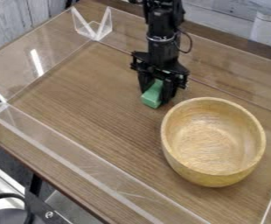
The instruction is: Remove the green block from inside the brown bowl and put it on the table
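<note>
A black robot arm points straight down, its fingers [158,90] pinching the green block [155,95], which sits on the wooden desk [79,105]. The empty brown bowl [214,140] stands just beside the fingers, toward the lower right.

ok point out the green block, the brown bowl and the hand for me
green block [155,95]: camera view, on its exposed lower end below the fingers.
brown bowl [173,144]: camera view, on the left part of its thick rim.
hand [160,86]: camera view, midway between the fingertips closed on the block.
</note>
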